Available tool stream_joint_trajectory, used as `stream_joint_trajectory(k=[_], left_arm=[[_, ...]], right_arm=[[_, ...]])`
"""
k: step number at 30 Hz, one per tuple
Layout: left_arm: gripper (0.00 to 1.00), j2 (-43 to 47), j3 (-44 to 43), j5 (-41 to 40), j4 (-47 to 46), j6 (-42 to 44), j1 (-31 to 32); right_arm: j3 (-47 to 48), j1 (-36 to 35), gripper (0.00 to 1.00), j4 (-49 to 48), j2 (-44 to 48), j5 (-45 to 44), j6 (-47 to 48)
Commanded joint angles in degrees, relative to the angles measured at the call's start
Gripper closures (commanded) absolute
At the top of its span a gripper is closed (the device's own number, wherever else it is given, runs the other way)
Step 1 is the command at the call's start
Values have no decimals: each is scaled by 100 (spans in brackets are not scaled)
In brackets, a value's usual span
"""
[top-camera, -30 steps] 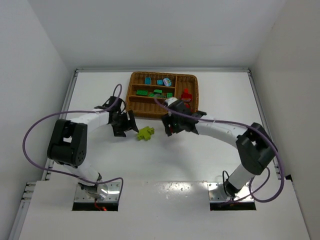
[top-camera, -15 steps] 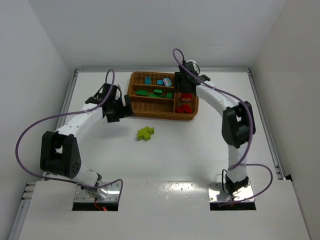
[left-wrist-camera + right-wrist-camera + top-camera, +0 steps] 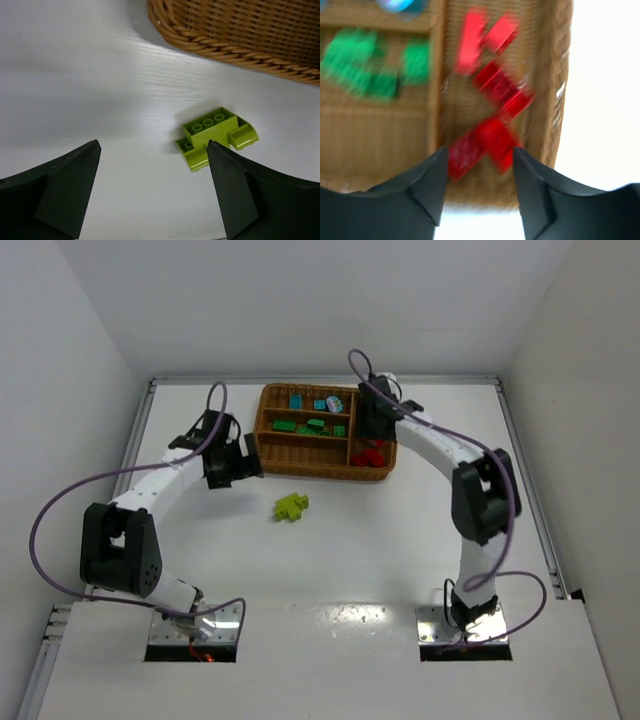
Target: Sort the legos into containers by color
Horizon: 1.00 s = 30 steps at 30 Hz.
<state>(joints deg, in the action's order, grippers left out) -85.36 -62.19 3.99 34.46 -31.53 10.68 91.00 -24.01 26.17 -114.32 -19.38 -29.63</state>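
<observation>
The left jaws stand wide apart and empty, just left of the wicker tray (image 3: 300, 468). They face the joined lime-yellow legos (image 3: 215, 137), which lie on the desk (image 3: 400, 540) near the tray's front wall. The right jaws hang partly apart over the tray's crosswise slot, gripping nothing; blurred red legos (image 3: 492, 95) lie below them. The middle slot holds green legos (image 3: 300, 426), the far slot blue legos (image 3: 315, 402).

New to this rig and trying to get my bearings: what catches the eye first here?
The brown wicker tray at the far side of the table stands out, with red bricks bright in its right-hand slot under the right gripper. A lime-yellow brick cluster lies alone on the table in front of the tray, near the open left gripper.
</observation>
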Motion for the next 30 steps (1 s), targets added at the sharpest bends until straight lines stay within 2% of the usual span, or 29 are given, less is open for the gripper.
stream_joint_trajectory(k=[1, 3, 7, 11, 14, 17, 24, 28, 30], left_arm=[[6, 204, 242, -390, 79, 94, -66], [7, 361, 400, -539, 79, 42, -118], [10, 634, 813, -627, -44, -301, -180], [10, 899, 1183, -680, -430, -573, -303], [10, 951, 1236, -566, -431, -574, -303], [10, 899, 1236, -399, -484, -434, -303], [11, 732, 1183, -109, -484, -380, -356], [11, 679, 1183, -56, -484, -258, -356], [11, 626, 1131, 93, -484, -196, -356]], right_arm=[[-1088, -445, 48, -815, 1095, 678, 18], [-1400, -850, 50, -816, 1377, 856, 18], [-1638, -1526, 47, -631, 1246, 1566, 115], [-1183, -2054, 31, -237, 755, 2499, 72], [-1041, -2300, 31, -174, 438, 2386, -148], [-961, -2441, 33, -166, 244, 1914, -297], [-724, -2442, 34, -60, -116, 1208, -245], [-619, -2442, 39, -130, -318, 997, -193], [-558, -2442, 45, -200, -380, 997, -44]])
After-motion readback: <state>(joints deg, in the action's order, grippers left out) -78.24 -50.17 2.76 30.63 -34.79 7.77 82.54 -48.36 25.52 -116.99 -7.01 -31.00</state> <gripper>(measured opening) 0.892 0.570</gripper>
